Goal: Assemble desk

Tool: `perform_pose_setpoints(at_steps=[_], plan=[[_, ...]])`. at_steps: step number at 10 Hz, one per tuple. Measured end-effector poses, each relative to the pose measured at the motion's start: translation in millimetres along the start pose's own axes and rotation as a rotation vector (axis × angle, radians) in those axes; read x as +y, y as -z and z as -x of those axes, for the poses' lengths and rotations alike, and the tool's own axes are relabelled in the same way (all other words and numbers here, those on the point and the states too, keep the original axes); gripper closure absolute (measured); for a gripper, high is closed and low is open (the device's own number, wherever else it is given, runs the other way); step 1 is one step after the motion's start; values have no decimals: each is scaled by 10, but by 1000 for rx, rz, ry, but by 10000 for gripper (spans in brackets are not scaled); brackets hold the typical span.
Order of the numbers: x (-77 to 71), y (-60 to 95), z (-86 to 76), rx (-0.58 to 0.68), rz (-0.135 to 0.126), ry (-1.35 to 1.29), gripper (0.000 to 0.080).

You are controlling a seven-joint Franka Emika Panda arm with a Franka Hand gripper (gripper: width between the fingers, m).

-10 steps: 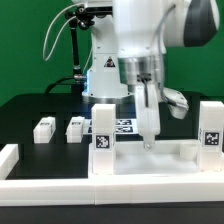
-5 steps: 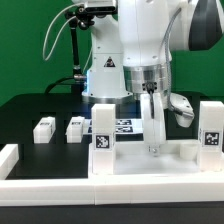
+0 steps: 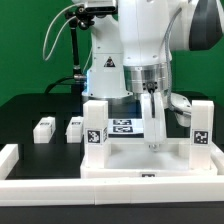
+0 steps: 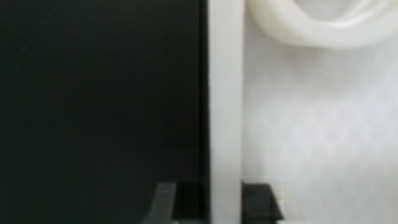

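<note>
The white desk top [image 3: 140, 162] lies with its raised rim upward, with two tagged block legs standing on it, one at the exterior view's left [image 3: 95, 122] and one at its right [image 3: 201, 125]. My gripper [image 3: 153, 146] reaches down from above and is shut on the top's far rim between those legs. In the wrist view the rim [image 4: 222, 100] runs as a white strip between my two dark fingertips [image 4: 169, 203], with the gripper [image 4: 217, 205] closed on it. Two loose legs [image 3: 44, 128] [image 3: 75, 127] lie on the black table at the exterior view's left.
The marker board [image 3: 125, 126] lies behind the desk top by the robot base. A long white border rail [image 3: 100, 196] runs along the front, with a raised end [image 3: 8, 158] at the exterior view's left. A round white shape [image 4: 320, 25] shows beside the rim.
My gripper moved slightly toward the exterior view's right, then held still. The desk top with its two legs has shifted toward the exterior view's left and back from the front rail.
</note>
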State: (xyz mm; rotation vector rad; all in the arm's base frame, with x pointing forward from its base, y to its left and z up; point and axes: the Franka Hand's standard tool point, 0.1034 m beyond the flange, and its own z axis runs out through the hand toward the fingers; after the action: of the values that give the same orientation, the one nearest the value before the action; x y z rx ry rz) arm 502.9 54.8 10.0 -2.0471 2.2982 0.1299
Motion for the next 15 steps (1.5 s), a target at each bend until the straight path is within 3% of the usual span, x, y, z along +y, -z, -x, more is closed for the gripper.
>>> perform_pose_setpoints(at_steps=[8,11,14,15], plan=[[-5,5,-24,1,-1,34,733],[-3,60,-341,4,-1,341,734],[127,57,-572,-40,44,659,727],[160,41,-558,-46,61,763,725]])
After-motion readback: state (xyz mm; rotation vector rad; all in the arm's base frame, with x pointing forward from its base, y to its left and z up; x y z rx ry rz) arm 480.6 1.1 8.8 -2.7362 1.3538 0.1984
